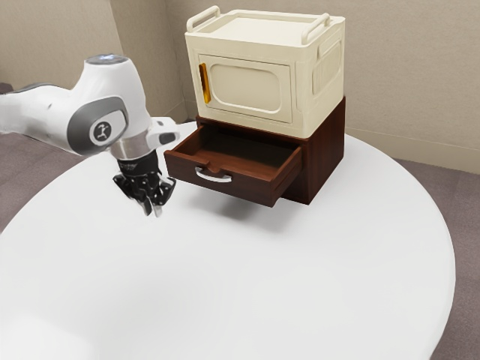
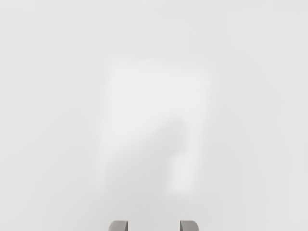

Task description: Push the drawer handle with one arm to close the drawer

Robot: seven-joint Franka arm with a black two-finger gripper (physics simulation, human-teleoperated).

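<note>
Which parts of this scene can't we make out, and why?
Base of the arm: cut off by the exterior view's left edge.
Near rim of the table: cut off by the exterior view's lower edge.
Rear of the drawer: exterior view, hidden inside the brown cabinet.

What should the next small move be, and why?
I'd ease the pincer toward the exterior view's right until it lines up in front of the handle, holding off the push until then. The drawer still stands out from its cabinet, and the pincer hangs off to the handle's side, so pushing now would probably miss it.
</note>
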